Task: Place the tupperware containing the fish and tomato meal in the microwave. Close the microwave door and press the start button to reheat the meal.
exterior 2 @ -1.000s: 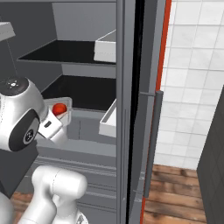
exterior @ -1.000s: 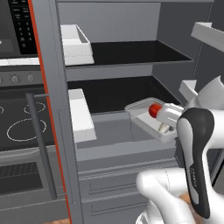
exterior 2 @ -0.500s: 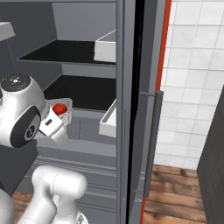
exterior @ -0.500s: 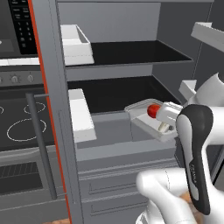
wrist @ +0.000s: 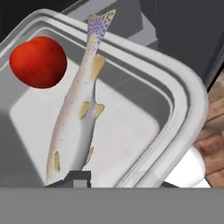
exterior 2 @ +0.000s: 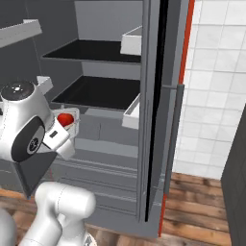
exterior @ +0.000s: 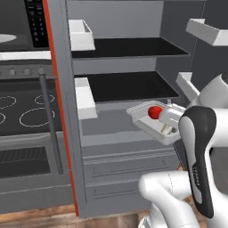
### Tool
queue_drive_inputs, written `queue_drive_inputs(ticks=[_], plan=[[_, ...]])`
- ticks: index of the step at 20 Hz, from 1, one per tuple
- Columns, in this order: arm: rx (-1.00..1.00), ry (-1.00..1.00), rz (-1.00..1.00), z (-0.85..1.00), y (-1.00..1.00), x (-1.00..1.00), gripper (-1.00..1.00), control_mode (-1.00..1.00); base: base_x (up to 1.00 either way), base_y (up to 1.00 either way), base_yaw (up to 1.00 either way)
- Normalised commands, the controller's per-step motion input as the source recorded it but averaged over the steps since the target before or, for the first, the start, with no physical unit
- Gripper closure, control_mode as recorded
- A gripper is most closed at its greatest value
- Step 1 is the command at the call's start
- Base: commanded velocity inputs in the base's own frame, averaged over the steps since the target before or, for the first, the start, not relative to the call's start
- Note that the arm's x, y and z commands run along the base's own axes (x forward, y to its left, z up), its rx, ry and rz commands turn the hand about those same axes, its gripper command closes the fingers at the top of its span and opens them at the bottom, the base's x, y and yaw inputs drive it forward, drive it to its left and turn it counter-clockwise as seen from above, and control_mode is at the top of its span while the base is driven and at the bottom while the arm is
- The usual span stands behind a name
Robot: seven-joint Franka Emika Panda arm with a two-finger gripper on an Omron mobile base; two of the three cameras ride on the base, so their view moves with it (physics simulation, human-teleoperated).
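The tupperware (exterior: 143,120) is a shallow white-grey tray held in the air in front of the open fridge's lower shelf. My gripper (exterior: 172,123) is shut on its near rim. Inside it lie a round red tomato (exterior: 155,112) and a pale speckled fish (wrist: 81,105). In the hand view the tupperware (wrist: 175,100) shows close up, with the tomato (wrist: 38,61) at upper left and my gripper (wrist: 120,181) pinching the rim at the bottom. From the right I see the tomato (exterior 2: 65,119) just past my gripper (exterior 2: 61,137). The microwave (exterior: 18,20) sits at upper left, its keypad (exterior: 34,18) showing. The microwave door is out of view.
The fridge's tall grey, red-edged door (exterior: 58,111) stands open between tray and oven (exterior: 22,133). White door bins (exterior: 82,35) hang on it. Black shelves (exterior: 120,46) and drawers fill the fridge. A second red-edged door (exterior 2: 166,120) and tiled wall (exterior 2: 216,72) lie to the right.
The tray and gripper stay almost where they were. The arm's upper links have shifted only slightly.
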Motion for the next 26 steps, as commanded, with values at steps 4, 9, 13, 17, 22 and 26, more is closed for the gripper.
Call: queue_drive_inputs(ticks=[4, 9, 13, 17, 22, 26], plan=[[0.00, 0.00, 0.00, 0.00, 0.00, 0.00, 1.00, 1.00, -0.56, 0.17, 0.31], [0.00, 0.00, 0.00, 0.00, 0.00, 0.00, 1.00, 1.00, -0.31, 0.29, 0.41], [0.00, 0.00, 0.00, 0.00, 0.00, 0.00, 1.00, 1.00, -0.08, 0.37, 0.47], [0.00, 0.00, 0.00, 0.00, 0.00, 0.00, 1.00, 1.00, 0.00, 0.47, 0.47], [0.00, 0.00, 0.00, 0.00, 0.00, 0.00, 1.00, 1.00, 0.00, 0.66, 0.41], [0.00, 0.00, 0.00, 0.00, 0.00, 0.00, 1.00, 1.00, 0.09, 0.85, 0.34]])
